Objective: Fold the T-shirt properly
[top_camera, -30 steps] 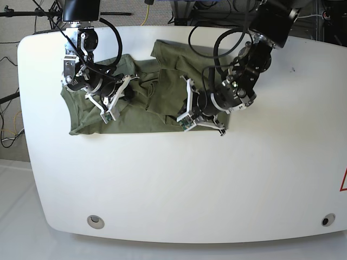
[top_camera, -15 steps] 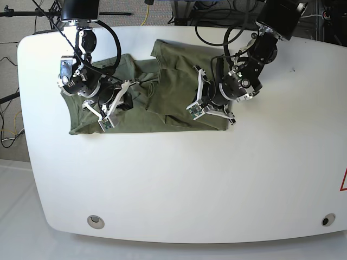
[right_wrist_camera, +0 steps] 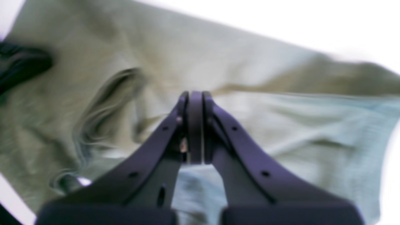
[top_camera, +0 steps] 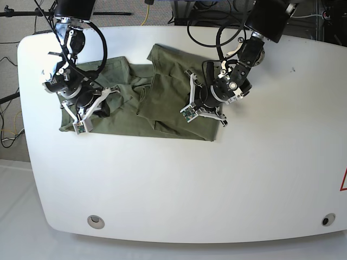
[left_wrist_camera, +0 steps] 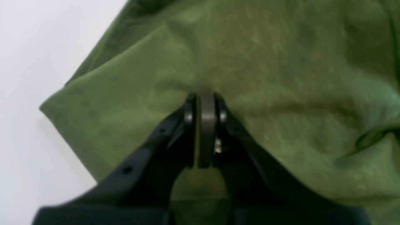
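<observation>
T-shirt position: The T-shirt (top_camera: 146,105) lay spread across the far half of the bench (top_camera: 179,184), left of centre, rumpled and bunched through the middle, with one flap reaching toward the far edge.
Left hand state: The left hand (left_wrist_camera: 204,103) was fully closed, its tips pressed into the cloth (left_wrist_camera: 281,78) near a corner of the garment; a small pucker at the tips suggested a pinch of fabric, though the blur left this uncertain.
Left hand placement: In the base view it (top_camera: 196,108) sat over the right part of the shirt, probably to draw that side along.
Right hand state: The right hand (right_wrist_camera: 195,100) was likewise closed, tips clear above the fabric; no cloth was caught between them.
Right hand placement: It (top_camera: 87,111) stood over the left end of the shirt.
Reason for arrangement: The right hand was probably moving to take a new hold of the garment.
Task status: No clean fold was visible.
</observation>
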`<state>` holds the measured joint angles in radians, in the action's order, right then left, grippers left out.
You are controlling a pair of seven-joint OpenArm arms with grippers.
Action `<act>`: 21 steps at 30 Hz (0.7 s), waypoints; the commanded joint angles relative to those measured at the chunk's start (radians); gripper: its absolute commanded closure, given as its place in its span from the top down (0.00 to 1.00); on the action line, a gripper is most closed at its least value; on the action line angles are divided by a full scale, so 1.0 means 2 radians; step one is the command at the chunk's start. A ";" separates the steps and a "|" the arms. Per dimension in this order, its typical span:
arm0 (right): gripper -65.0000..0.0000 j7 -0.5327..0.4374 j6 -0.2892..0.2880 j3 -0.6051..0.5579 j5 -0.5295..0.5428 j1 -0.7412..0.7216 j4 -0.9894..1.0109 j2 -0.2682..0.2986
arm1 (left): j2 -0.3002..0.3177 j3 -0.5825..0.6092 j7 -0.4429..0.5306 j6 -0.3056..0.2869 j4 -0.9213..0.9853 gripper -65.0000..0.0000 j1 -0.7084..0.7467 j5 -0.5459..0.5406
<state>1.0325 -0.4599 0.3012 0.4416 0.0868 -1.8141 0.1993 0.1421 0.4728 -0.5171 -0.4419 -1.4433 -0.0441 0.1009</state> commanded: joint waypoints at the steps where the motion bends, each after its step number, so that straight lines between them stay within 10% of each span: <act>1: 0.12 -0.007 -0.002 0.019 0.009 -0.007 -0.015 0.003 | 0.003 0.003 -0.043 -0.010 0.025 0.02 0.011 0.030; 11: 0.64 -0.007 -0.005 0.099 0.009 0.014 -0.015 0.004 | 0.003 0.001 -0.040 -0.010 0.031 0.02 0.012 0.039; 21: 0.63 -0.010 -0.032 0.177 0.004 0.025 -0.002 0.007 | 0.004 0.001 -0.040 -0.010 0.031 0.02 0.012 0.040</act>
<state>1.0386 -0.5056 0.6266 0.4442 0.1390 -1.8164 0.1967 0.1387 0.4694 -0.4526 -0.4400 -1.4136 -0.0422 0.1158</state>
